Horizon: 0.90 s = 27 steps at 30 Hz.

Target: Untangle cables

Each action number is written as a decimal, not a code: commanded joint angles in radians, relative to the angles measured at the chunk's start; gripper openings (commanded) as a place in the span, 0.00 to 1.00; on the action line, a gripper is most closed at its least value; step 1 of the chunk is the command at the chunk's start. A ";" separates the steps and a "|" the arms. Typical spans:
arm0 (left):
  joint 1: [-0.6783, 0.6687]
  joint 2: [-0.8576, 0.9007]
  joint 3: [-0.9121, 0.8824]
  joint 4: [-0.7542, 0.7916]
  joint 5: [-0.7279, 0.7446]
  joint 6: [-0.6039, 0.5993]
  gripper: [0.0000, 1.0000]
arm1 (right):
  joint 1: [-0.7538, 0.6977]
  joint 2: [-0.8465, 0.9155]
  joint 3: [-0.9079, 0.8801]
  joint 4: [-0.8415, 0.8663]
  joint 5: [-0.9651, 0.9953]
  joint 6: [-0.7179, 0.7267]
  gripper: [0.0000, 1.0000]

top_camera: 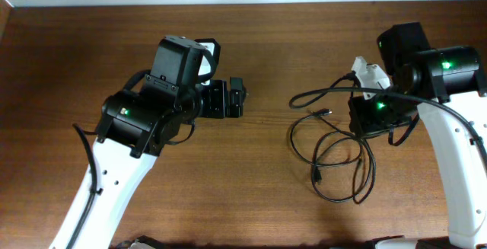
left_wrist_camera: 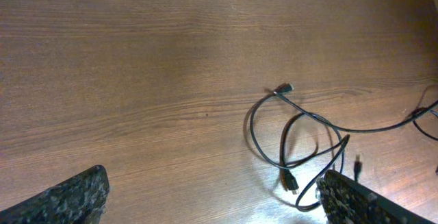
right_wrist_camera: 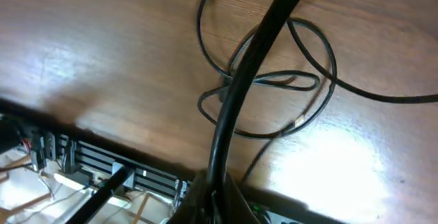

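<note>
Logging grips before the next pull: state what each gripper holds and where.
Left gripper: open, nothing held. Right gripper: shut on a cable, pinched on its cord; the exact spot is hidden.

Robotics lab bench, white robot arms (top_camera: 99, 192) on wood-grain table (top_camera: 228, 196), exposed wiring (right_wrist_camera: 41, 159) past its edge

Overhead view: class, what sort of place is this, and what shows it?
Probably a robotics lab bench: a left arm and a right arm reach over a wooden table, where thin black cables lie tangled for handling.
</note>
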 commanded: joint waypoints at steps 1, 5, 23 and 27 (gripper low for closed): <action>0.001 0.002 0.003 0.000 -0.012 0.002 0.99 | 0.003 -0.026 0.034 -0.005 0.025 0.041 0.04; 0.001 0.002 0.003 -0.010 -0.011 0.001 0.99 | 0.003 -0.026 0.238 0.029 0.109 0.080 0.04; 0.001 0.002 0.003 -0.023 -0.011 0.001 0.99 | -0.525 0.279 0.424 0.507 0.518 0.258 0.04; 0.001 0.002 0.003 -0.023 -0.011 0.001 0.99 | -0.706 0.422 0.424 0.665 0.145 0.246 0.04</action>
